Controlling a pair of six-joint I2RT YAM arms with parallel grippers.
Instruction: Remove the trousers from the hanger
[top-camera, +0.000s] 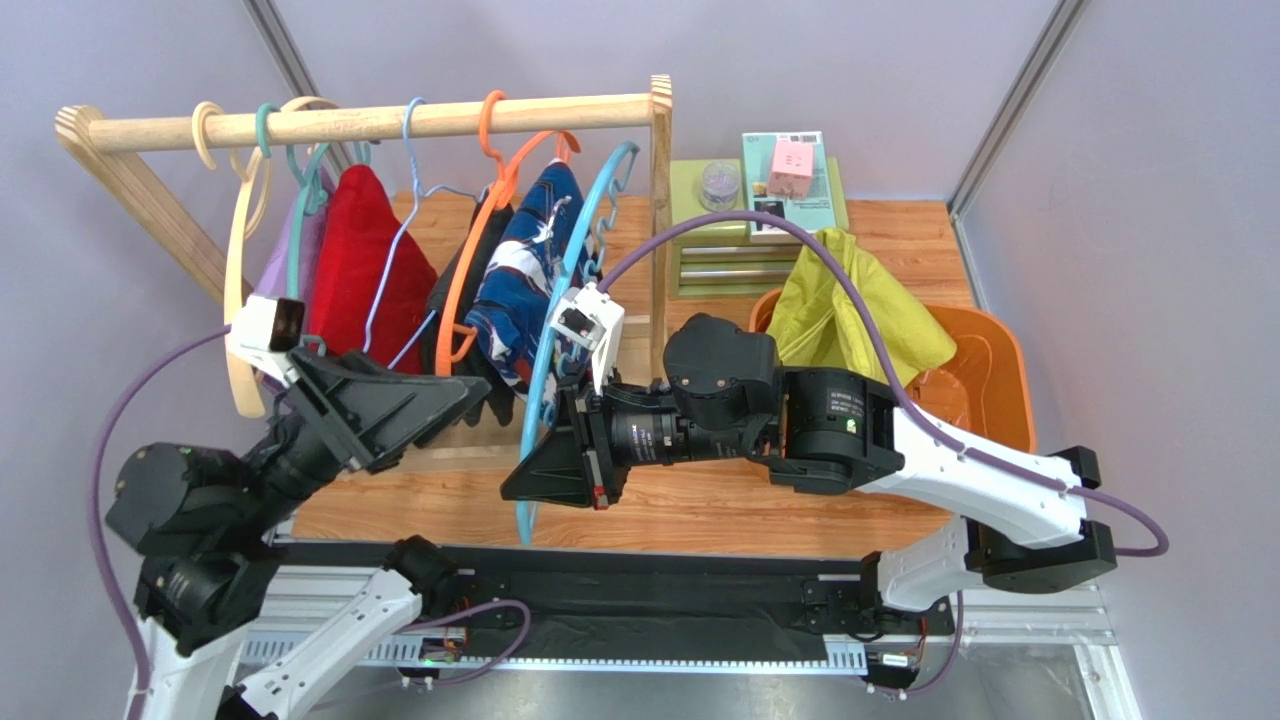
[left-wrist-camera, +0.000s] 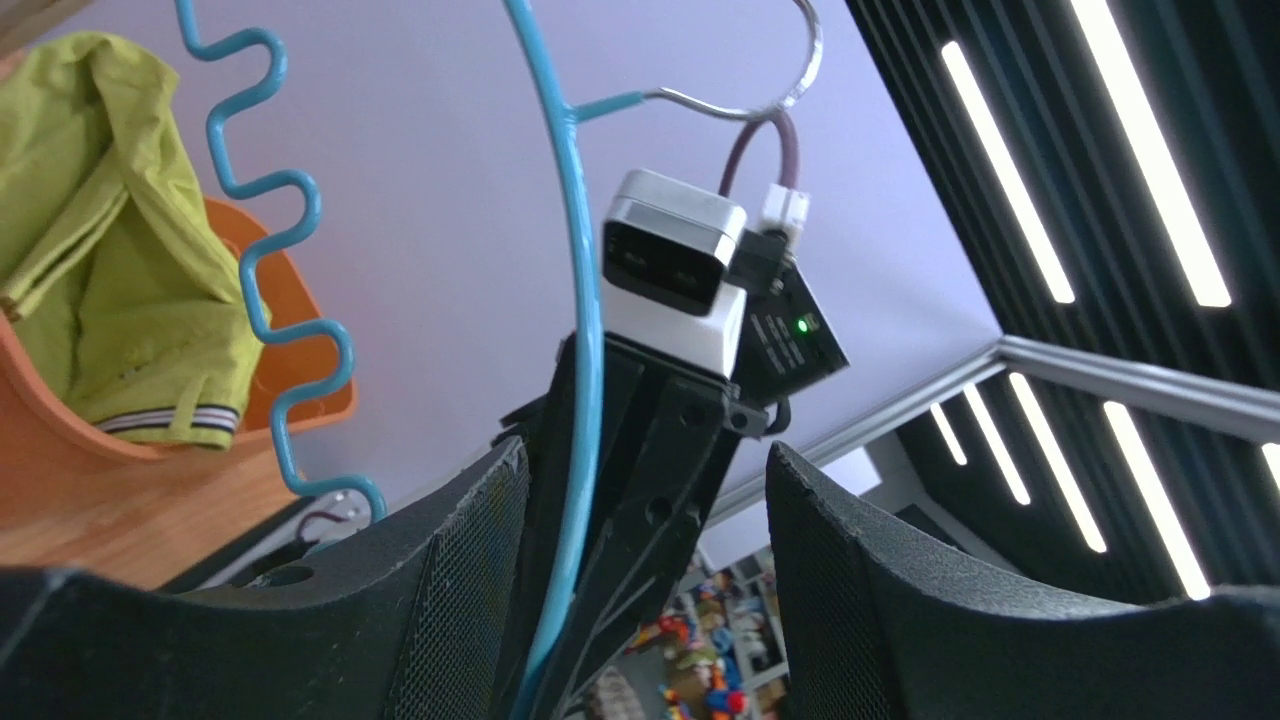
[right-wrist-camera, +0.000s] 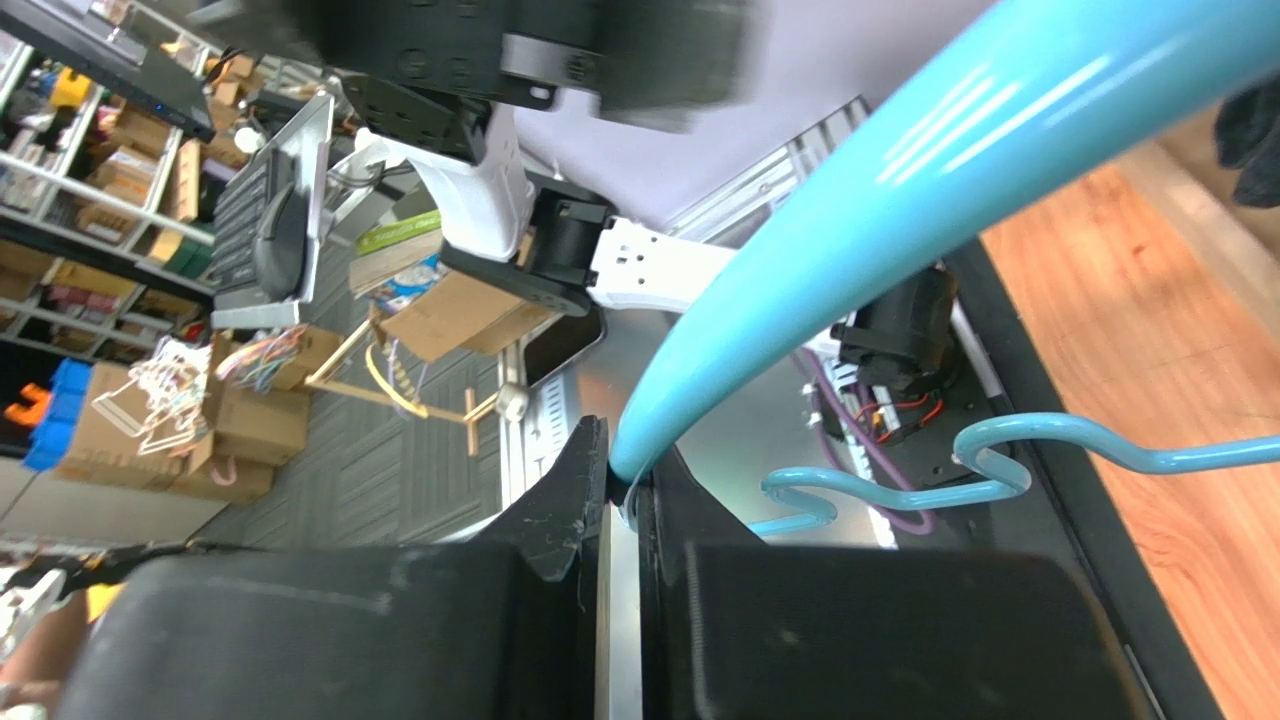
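Note:
The yellow-green trousers (top-camera: 857, 308) lie heaped in the orange basket (top-camera: 999, 375) at the right; the left wrist view shows them (left-wrist-camera: 105, 255) with a striped cuff. The navy printed trousers (top-camera: 519, 278) hang on an orange hanger (top-camera: 489, 210) on the wooden rack (top-camera: 376, 120). My right gripper (top-camera: 526, 483) is shut on the lower rim of a bare blue hanger (top-camera: 579, 285), seen close in the right wrist view (right-wrist-camera: 902, 165), with the gripper (right-wrist-camera: 624, 468) pinching it. My left gripper (top-camera: 458, 402) is open just left of it, with the blue hanger (left-wrist-camera: 579, 300) beyond its fingertips (left-wrist-camera: 646, 510).
A red garment (top-camera: 353, 255) and a black garment (top-camera: 451, 308) hang on the rack beside the navy trousers. Cream and teal hangers hang at the rack's left end. A green box (top-camera: 751, 195) and a pink cube (top-camera: 792, 165) stand behind the basket.

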